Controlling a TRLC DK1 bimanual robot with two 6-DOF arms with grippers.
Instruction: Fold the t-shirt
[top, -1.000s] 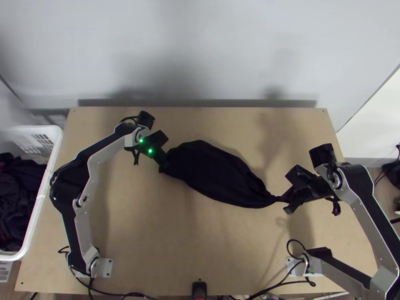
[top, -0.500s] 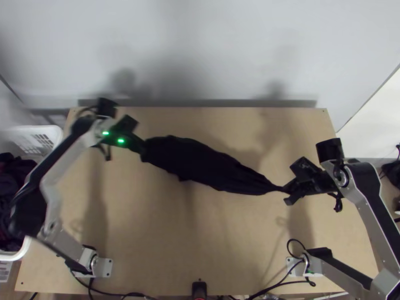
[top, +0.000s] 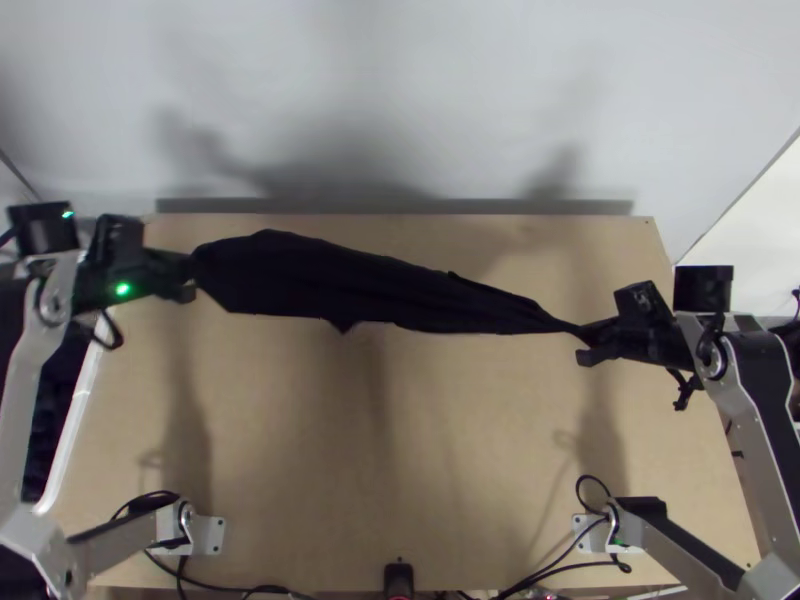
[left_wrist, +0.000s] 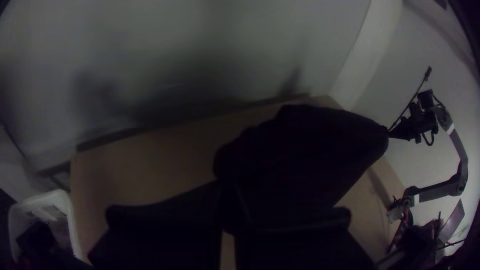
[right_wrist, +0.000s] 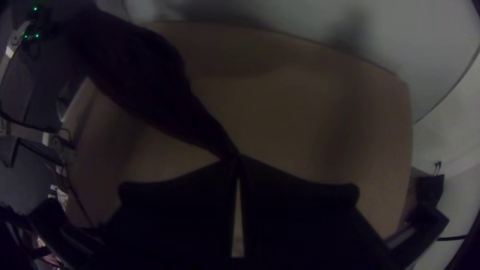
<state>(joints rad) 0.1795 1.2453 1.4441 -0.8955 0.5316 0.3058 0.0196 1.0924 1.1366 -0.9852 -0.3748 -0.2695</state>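
The left gripper (top: 186, 274) and right gripper (top: 586, 343) are both clamped on the dark t-shirt (top: 340, 284), which is strung between them across the far half of the table (top: 400, 450), bunched lengthwise and drawn to a thin point at the right one. Pulling the arms farther apart could tug that small pinch of cloth free, and lowering the shirt without opening out its gathers would probably lay it down in a twisted, hard-to-fold strip.
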